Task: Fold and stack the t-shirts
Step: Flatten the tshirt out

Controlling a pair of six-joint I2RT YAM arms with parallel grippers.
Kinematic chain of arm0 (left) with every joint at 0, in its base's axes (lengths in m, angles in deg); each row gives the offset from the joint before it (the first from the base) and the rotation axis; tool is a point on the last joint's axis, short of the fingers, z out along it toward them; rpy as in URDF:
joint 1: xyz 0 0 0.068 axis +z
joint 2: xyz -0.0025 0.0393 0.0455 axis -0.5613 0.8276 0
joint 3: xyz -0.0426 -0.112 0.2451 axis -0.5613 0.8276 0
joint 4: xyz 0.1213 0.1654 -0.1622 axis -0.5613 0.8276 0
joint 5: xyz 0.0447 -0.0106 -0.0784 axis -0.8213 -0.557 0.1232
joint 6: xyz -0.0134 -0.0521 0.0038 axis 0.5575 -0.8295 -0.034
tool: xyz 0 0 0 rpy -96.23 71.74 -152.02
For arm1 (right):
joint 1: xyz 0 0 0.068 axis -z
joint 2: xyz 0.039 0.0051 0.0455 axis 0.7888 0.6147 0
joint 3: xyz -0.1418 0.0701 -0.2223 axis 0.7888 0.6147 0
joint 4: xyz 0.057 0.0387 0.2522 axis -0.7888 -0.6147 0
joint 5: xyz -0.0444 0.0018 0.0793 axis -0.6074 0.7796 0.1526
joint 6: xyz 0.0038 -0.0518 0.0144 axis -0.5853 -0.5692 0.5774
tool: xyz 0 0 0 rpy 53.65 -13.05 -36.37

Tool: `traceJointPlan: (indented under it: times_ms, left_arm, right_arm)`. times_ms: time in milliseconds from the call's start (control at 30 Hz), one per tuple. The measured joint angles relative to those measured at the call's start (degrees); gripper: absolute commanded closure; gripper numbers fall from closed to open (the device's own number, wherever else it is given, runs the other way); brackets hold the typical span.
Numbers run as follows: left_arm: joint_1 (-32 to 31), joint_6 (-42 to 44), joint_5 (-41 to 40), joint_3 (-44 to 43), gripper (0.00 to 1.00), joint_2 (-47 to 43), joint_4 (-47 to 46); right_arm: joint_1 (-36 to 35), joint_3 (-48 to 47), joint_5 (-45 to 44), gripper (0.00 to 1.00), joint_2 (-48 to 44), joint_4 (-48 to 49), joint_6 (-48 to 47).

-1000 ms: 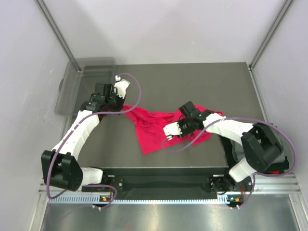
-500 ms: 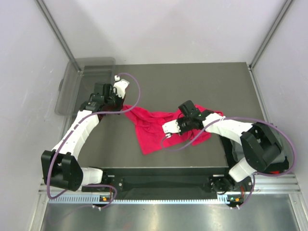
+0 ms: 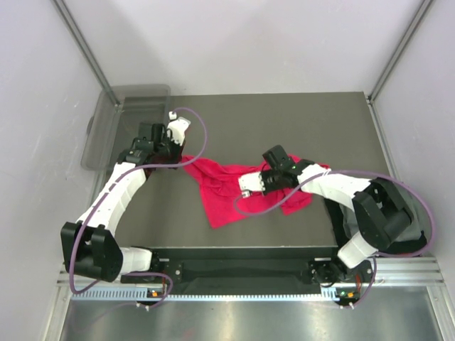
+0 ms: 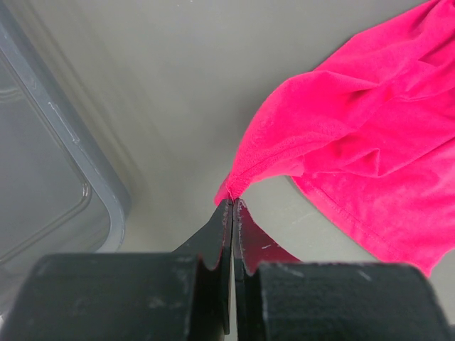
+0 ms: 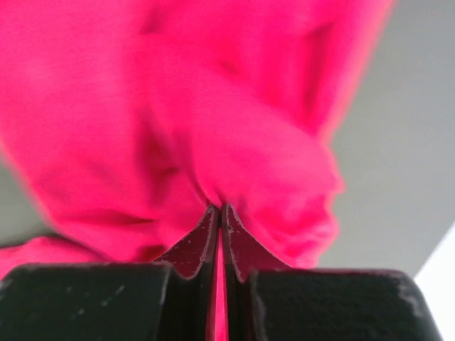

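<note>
**A:** Where is the red t-shirt [image 3: 226,190]?

**B:** Crumpled on the desk [image 3: 298,121], between the two arms and toward the near edge; neither flat nor folded; the clear bin [image 3: 106,131] sits on the desk's far left corner.

**A:** And the claws?

**B:** The left claw [image 4: 232,203] is pinched tight on a hem corner at the shirt's far-left tip; the right claw [image 5: 219,210] is closed on a bunched fold toward the shirt's right side.

**A:** How to do this step well?

**B:** I read it as spreading; draw the two pinches apart, left and right, lifting the cloth so it hangs stretched; pull evenly, since the left grip holds only a thin edge and could slip; the right grip may hold several layers, so the shirt could come up doubled; then regrip at a hem.
</note>
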Motion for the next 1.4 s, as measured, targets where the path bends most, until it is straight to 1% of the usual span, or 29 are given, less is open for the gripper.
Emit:
traceJointPlan:
  times_ms: [67, 167, 267, 367, 467, 567, 700, 867, 1033, 1233, 1333, 1400]
  left_arm:
    - [0.04, 0.33, 0.42, -1.25, 1.00, 0.07, 1.29]
    - [0.09, 1.36, 1.25, -5.73, 1.00, 0.07, 4.02]
    - [0.09, 2.80, 1.66, -12.57, 1.00, 0.07, 6.34]
    - [0.09, 4.24, 1.92, -21.53, 1.00, 0.28, 9.33]
    - [0.09, 5.44, 2.23, -30.95, 1.00, 1.11, 11.89]
    - [0.09, 6.29, 2.27, -39.52, 1.00, 1.64, 13.27]
    - [0.09, 6.43, 2.29, -45.72, 1.00, 1.42, 14.38]
    - [0.09, 6.32, 3.37, -47.87, 1.00, -0.98, 15.13]
    - [0.09, 6.43, 4.20, -47.84, 1.00, -6.93, 15.30]
    - [0.09, 7.04, 3.30, -48.76, 1.00, -16.55, 15.28]
    - [0.09, 7.96, 2.19, -51.41, 1.00, -19.12, 15.19]
    - [0.09, 8.87, 1.38, -53.83, 1.00, -19.34, 14.86]
  right_arm:
    - [0.90, -2.73, -0.46, 1.00, -0.07, 0.15, 2.73]
    - [4.76, -12.59, -0.35, 1.00, -0.20, -0.37, 10.49]
    - [14.71, -26.82, 0.37, 1.00, -0.35, 0.13, 19.43]
    - [23.80, -37.73, 1.27, 1.00, -2.01, 0.44, 26.80]
    - [29.92, -42.69, 1.16, 1.00, -6.16, -0.79, 31.67]
    - [30.91, -45.03, 1.42, 1.00, -11.08, -3.43, 34.40]
    - [30.88, -45.29, 1.70, 1.00, -19.26, -5.84, 36.24]
    - [30.88, -45.11, 1.31, 1.00, -30.38, -8.63, 36.72]
    - [30.91, -46.49, 2.10, 1.00, -40.00, -13.35, 35.47]
    - [30.88, -57.35, 2.82, 1.00, -43.45, -20.15, 33.14]
    - [30.88, -61.09, 2.54, 1.00, -44.19, -21.16, 31.43]
    - [30.91, -61.44, 2.12, 1.00, -44.65, -20.85, 30.01]
